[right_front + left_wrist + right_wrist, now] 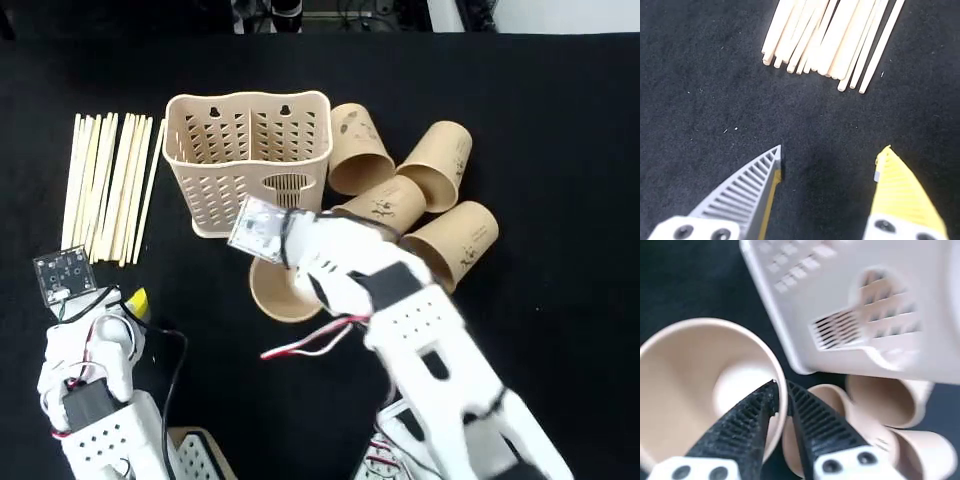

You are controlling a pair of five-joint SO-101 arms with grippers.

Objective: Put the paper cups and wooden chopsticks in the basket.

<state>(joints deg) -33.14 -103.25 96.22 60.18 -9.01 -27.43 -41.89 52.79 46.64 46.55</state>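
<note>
**Right gripper [781,390] pinching a cup, basket [200,128] holding nothing**

Its jaws are clamping narrowly on the rim of a paper cup [275,295] lying just near of the basket. Nothing is in yet. Four more cups [440,170] are lying to the basket's right and chopsticks [108,185] are waiting on its left. The left gripper [833,150] is hanging wide open near the sticks' ends. The right wrist view is showing the rim pinch, which the arm is hiding from above.

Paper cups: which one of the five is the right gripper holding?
The cup in front of the basket, its rim pinched by the right gripper; the other four lie clustered beside the basket.
</note>
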